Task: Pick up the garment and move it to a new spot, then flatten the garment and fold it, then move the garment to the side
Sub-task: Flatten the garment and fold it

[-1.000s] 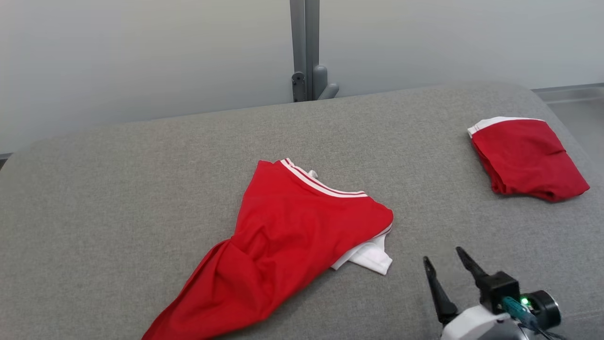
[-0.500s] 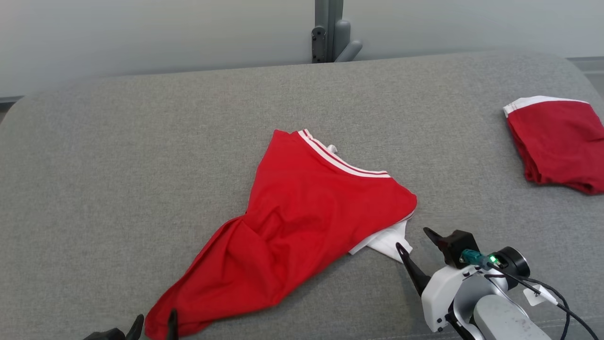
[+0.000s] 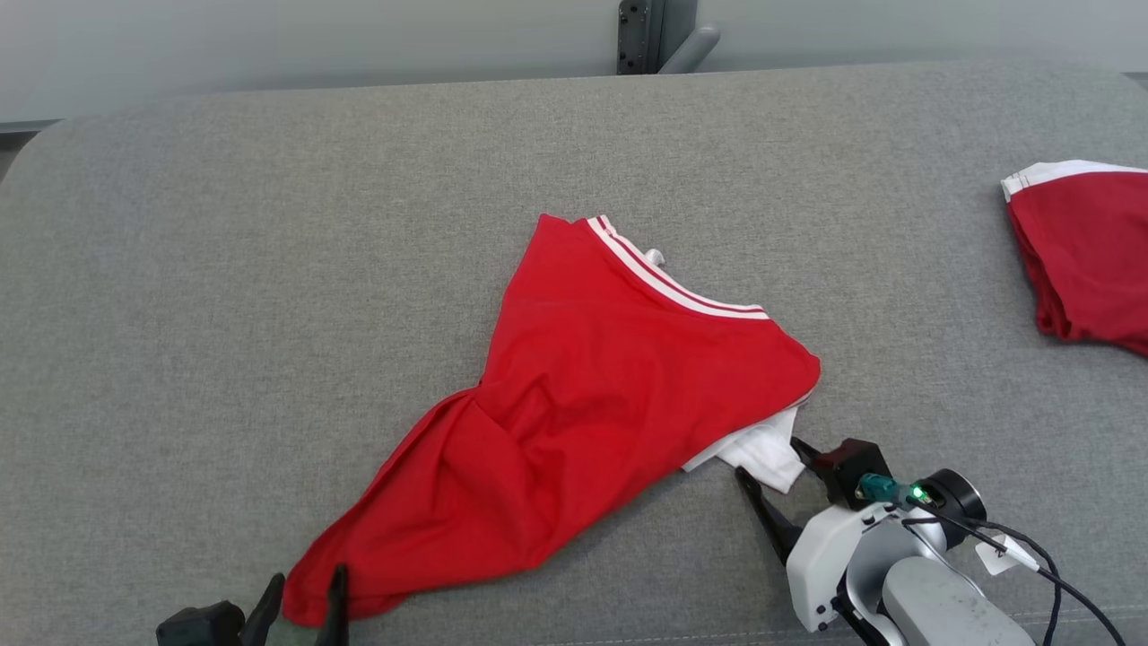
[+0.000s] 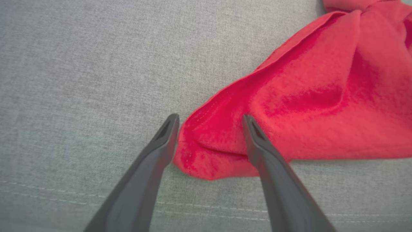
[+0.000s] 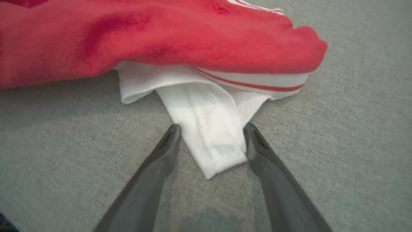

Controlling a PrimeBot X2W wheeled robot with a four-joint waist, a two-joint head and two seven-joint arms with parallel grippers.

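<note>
The garment [image 3: 592,395] is red with a white striped band and a white inner part, and it lies crumpled in the middle of the grey padded surface [image 3: 224,269]. My left gripper [image 3: 308,579] stands open at the garment's near-left corner. In the left wrist view that red corner [image 4: 206,151] lies between the spread fingers of the left gripper [image 4: 210,117]. My right gripper [image 3: 769,458] is open at the white flap [image 3: 762,453] on the garment's right side. In the right wrist view the white flap [image 5: 219,151] lies between the fingers of the right gripper [image 5: 212,125], under the red fabric [image 5: 161,38].
A second red garment [image 3: 1085,251] with a white band lies folded at the far right edge of the surface. A grey post [image 3: 655,36] stands behind the surface against the pale wall. Bare grey fabric stretches to the left and along the back.
The camera has tipped down and shifted. My right gripper has moved left and forward until its fingers straddle the white flap. My left gripper has come up at the garment's near-left corner.
</note>
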